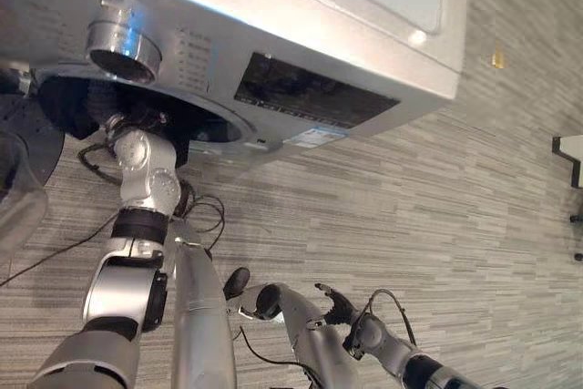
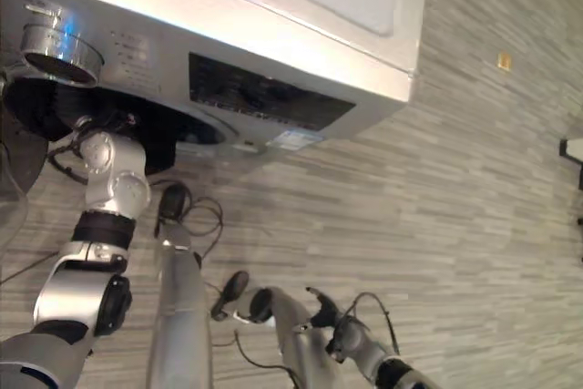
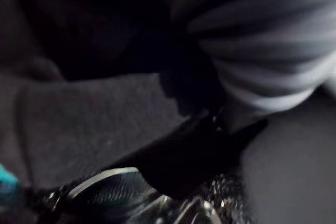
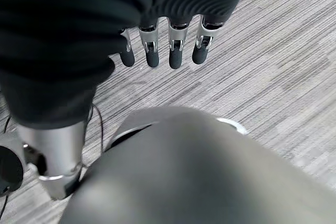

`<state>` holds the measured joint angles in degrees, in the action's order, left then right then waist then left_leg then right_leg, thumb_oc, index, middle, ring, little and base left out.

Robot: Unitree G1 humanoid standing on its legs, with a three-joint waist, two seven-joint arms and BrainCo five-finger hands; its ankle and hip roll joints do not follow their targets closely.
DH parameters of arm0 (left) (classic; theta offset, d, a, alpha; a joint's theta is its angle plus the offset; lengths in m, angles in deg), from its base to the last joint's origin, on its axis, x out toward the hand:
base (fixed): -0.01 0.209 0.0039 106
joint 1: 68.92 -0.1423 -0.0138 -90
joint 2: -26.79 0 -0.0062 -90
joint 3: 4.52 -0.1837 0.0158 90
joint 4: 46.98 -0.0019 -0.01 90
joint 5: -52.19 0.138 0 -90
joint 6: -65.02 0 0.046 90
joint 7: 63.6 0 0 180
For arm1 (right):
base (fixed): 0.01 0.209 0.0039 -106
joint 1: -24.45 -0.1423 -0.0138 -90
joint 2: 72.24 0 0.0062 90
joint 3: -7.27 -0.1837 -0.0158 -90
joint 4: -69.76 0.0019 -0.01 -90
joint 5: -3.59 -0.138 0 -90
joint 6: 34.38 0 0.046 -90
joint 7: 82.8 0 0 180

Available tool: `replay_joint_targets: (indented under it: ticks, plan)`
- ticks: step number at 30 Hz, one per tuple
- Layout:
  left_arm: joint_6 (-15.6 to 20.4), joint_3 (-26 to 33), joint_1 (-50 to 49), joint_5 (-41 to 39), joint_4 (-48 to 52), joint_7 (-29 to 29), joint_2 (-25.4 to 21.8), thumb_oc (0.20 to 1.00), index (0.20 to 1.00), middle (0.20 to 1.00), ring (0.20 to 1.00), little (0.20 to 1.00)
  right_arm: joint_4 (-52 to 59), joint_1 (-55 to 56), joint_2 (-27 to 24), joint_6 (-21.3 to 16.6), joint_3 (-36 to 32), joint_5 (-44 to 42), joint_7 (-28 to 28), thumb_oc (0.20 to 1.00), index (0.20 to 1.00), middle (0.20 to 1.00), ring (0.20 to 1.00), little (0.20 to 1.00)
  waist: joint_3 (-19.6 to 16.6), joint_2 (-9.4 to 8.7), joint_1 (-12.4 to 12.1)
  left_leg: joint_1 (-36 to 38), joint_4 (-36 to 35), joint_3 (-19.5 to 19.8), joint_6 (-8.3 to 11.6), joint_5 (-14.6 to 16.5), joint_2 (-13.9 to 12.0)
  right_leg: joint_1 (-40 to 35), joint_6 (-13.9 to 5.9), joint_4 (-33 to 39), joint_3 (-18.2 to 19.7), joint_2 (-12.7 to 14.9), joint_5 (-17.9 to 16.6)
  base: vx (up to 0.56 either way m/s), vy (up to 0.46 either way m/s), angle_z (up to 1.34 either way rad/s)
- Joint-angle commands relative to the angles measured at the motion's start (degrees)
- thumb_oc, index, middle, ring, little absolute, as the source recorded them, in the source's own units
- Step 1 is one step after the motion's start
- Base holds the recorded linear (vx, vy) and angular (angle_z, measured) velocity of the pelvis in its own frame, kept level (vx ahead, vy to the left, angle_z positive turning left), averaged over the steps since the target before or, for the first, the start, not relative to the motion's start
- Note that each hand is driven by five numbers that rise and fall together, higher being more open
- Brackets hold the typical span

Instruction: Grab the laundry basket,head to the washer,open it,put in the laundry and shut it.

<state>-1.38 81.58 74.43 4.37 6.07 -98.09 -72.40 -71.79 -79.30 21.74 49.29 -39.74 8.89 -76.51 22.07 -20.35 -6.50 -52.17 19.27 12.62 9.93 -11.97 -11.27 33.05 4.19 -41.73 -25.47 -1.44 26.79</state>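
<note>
Left eye view: the washer (image 1: 273,25) fills the upper part, its round dark opening (image 1: 196,125) under the control panel (image 1: 310,93) with its dial (image 1: 123,47), and the open door (image 1: 23,170) swung out at the view's left edge. The left arm reaches up into the opening, so the left hand sits inside the drum; whether its fingers grasp anything cannot be told. In the left wrist view, dark cloth (image 3: 94,124) lies just past the hand's own grey ribbed covering, which suggests laundry is already inside the drum. The right hand (image 4: 163,51) hangs low over the grey plank floor (image 1: 437,225), fingers straight and relaxed, holding nothing. The step in hand is judged to be loading the laundry. To do it well, the clothes should be pushed well back, clear of the rim, and the hand withdrawn straight out so no cloth trails over the lip and jams the door on closing.
</note>
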Motion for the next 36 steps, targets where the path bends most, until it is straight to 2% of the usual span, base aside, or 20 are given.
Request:
replay_joint_targets:
  ticks: [1, 5, 8, 12, 14, 16, 17, 19, 22, 23, 25, 26, 32, 36]
  plan:
    - [3.34, -1.86, 6.86, -1.38, 3.19, 5.14, 1.37, 0.2, 0.2, 0.2, 0.2, 0.2, 1.41, 2.28, -1.71, 0.47, 1.8, -0.16, 1.21, 1.0, 1.0, 1.0, 1.0, 1.0, -0.41, 2.84, 0.95, -2.96, -1.72, -2.48, -2.7, -0.71, 3.62, -4.18, 2.78, 2.24, 4.34, -1.57, 4.49, -0.01, 0.016, 0.2]
    - [4.16, -3.66, 7.9, -4.41, 5.15, 5.63, 7.93, 0.2, 0.2, 0.2, 0.2, 0.2, 1.95, -0.63, -0.54, 0.88, 3.4, -0.35, 2.12, 1.0, 1.0, 1.0, 1.0, 1.0, 0.42, 3.62, 1.18, -4.76, -1.42, -2.53, -2.9, -0.86, 3.84, -1.58, 2.96, 0.43, 4.31, -1.32, 4.9, -0.01, 0.01, 0.08]
    - [4.19, -4.47, 11.91, -6.37, 2.25, 6.05, 8.8, 0.2, 0.2, 0.2, 0.2, 0.2, 3.41, -2.38, -1.08, 0.92, 4.41, -0.67, 2.0, 1.0, 1.0, 1.0, 1.0, 1.0, 0.46, 3.8, 2.33, -6.61, -0.66, -2.86, -2.81, -0.89, 3.52, 0.76, 3.48, -1.09, 4.79, -1.16, 5.51, 0.0, 0.0, 0.0]
    - [4.16, -3.02, 18.44, -10.0, -3.62, 6.62, 5.47, 0.2, 0.2, 0.2, 0.2, 0.2, 4.51, -4.11, -2.2, 0.94, 4.99, -0.83, 2.02, 1.0, 1.0, 1.0, 1.0, 1.0, -0.36, 3.91, 3.71, -8.37, -0.3, -3.31, -2.74, -0.78, 2.93, 3.14, 3.63, -2.16, 5.59, -1.09, 5.7, -0.01, 0.035, -0.06]
    - [3.05, -2.58, 27.43, -15.25, -12.8, 8.12, -0.26, 0.2, 0.2, 0.2, 0.2, 0.2, 4.95, -4.6, -4.06, 1.05, 5.07, -1.31, 1.38, 1.0, 1.0, 1.0, 1.0, 1.0, -2.42, 3.83, 5.43, -10.28, 0.52, -3.43, -2.83, -0.49, 2.14, 4.84, 3.35, -2.26, 6.27, -0.67, 5.13, 0.01, 0.05, -0.14]
    - [2.54, -3.2, 31.13, -17.31, -16.36, 9.57, -1.78, 0.2, 0.2, 0.2, 0.2, 0.2, 5.18, -5.02, -4.61, 1.09, 5.21, -1.64, 1.07, 1.0, 1.0, 1.0, 1.0, 1.0, -3.03, 3.8, 6.1, -10.91, 0.65, -3.49, -2.92, -0.35, 2.02, 5.46, 3.22, -2.17, 6.46, -0.65, 4.95, 0.03, 0.039, -0.12]
    - [2.2, -5.97, 37.55, -17.5, -18.55, 10.45, -4.19, 0.2, 0.2, 0.2, 0.2, 0.2, 5.34, -4.98, -5.93, 0.82, 4.83, -2.7, 0.68, 1.0, 1.0, 1.0, 1.0, 1.0, -4.23, 3.92, 7.32, -11.48, 0.71, -3.78, -2.97, -0.28, 1.74, 5.61, 2.89, -1.69, 6.71, -0.46, 4.47, 0.05, 0.049, -0.15]
    - [2.13, -7.67, 40.77, -17.49, -19.63, 10.86, -5.25, 0.2, 0.2, 0.2, 0.2, 0.2, 6.01, -5.22, -6.69, 0.61, 4.13, -3.38, 0.4, 1.0, 1.0, 1.0, 1.0, 1.0, -4.54, 3.74, 7.93, -12.0, 0.59, -3.92, -3.04, -0.26, 1.72, 5.95, 2.56, -1.11, 6.67, -0.35, 4.0, 0.03, 0.03, -0.08]
    - [4.95, -11.47, 44.09, -16.3, -13.73, 12.17, -6.89, 0.2, 0.2, 0.2, 0.2, 0.2, 9.92, -3.53, -9.4, -0.08, 1.54, -3.67, 0.45, 1.0, 1.0, 1.0, 1.0, 1.0, -5.62, 3.45, 9.46, -13.27, 0.22, -4.21, -3.19, -0.08, 1.5, 6.53, 1.65, 0.79, 6.67, -0.26, 2.66, 0.05, 0.005, 0.01]
    - [4.11, -14.96, 43.92, -12.57, -13.15, 12.19, -9.27, 0.2, 0.2, 0.2, 0.2, 0.2, 12.06, -1.94, -11.28, -0.69, -0.56, -3.81, 0.38, 1.0, 1.0, 1.0, 1.0, 1.0, -6.07, 3.71, 9.89, -13.97, 0.32, -4.42, -3.45, 0.14, 1.53, 6.82, 1.13, 1.82, 6.79, 0.02, 1.77, 0.03, 0.047, 0.04]
    - [3.71, -16.52, 43.95, -10.61, -13.22, 11.72, -10.43, 0.2, 0.2, 0.2, 0.2, 0.2, 12.74, -1.13, -11.88, -0.83, -1.35, -3.71, 0.27, 1.0, 1.0, 1.0, 1.0, 1.0, -6.32, 3.84, 9.99, -14.58, 0.62, -4.61, -3.68, 0.29, 1.52, 7.17, 0.79, 2.25, 6.81, 0.19, 1.3, 0.01, 0.065, 0.03]
    - [1.9, -18.38, 43.15, -7.68, -15.92, 11.54, -11.74, 0.2, 0.2, 0.2, 0.2, 0.2, 12.91, -0.38, -12.35, -1.06, -2.34, -3.79, 0.32, 1.0, 1.0, 1.0, 1.0, 1.0, -6.19, 4.2, 9.99, -15.24, 1.39, -4.82, -4.15, 0.73, 1.65, 7.37, 0.56, 2.62, 6.93, 0.66, 1.04, 0.01, 0.048, 0.0]
    - [0.9, -18.47, 46.53, -9.96, -19.93, 11.88, -11.05, 0.2, 0.2, 0.2, 0.2, 0.2, 12.24, -2.48, -12.34, -0.95, -2.58, -4.47, 1.0, 1.0, 1.0, 1.0, 1.0, 1.0, -5.82, 4.18, 10.81, -16.59, 1.61, -5.23, -4.69, 1.58, 2.04, 8.89, 0.28, 2.45, 7.2, 1.07, 0.85, 0.02, 0.039, 0.01]
    - [4.14, -22.55, 53.06, -11.3, -14.09, 11.88, -8.71, 0.2, 0.2, 0.2, 0.2, 0.2, 14.18, -2.7, -13.52, -1.02, -2.9, -4.69, 0.79, 1.0, 1.0, 1.0, 1.0, 1.0, -6.67, 3.78, 11.9, -18.07, 1.76, -5.23, -4.92, 2.11, 1.94, 9.65, -0.84, 4.08, 6.9, 1.07, -0.41, 0.02, 0.0, -0.03]
